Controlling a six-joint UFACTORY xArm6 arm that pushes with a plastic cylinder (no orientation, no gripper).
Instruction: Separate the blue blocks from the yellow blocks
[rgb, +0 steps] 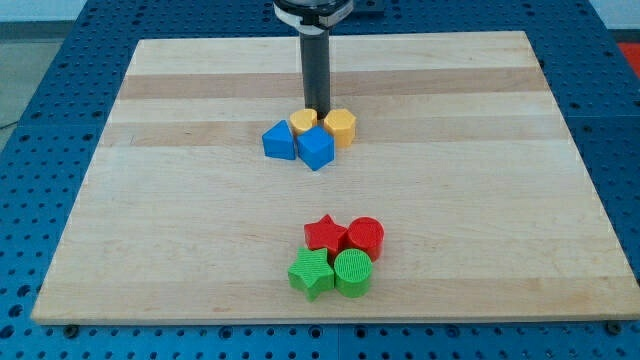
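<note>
Two blue blocks and two yellow blocks sit bunched together a little above the board's middle. The blue triangular block (279, 140) is at the left, the blue cube (315, 148) at the lower middle. A yellow block (304, 124) is partly hidden behind them, and a yellow hexagonal block (340, 127) is at the right. My tip (316, 109) stands just above the cluster, touching or nearly touching the gap between the two yellow blocks.
A red star (325, 234), a red cylinder (366, 237), a green star (311, 272) and a green cylinder (353, 272) cluster near the bottom of the wooden board (150, 200). A blue perforated table surrounds the board.
</note>
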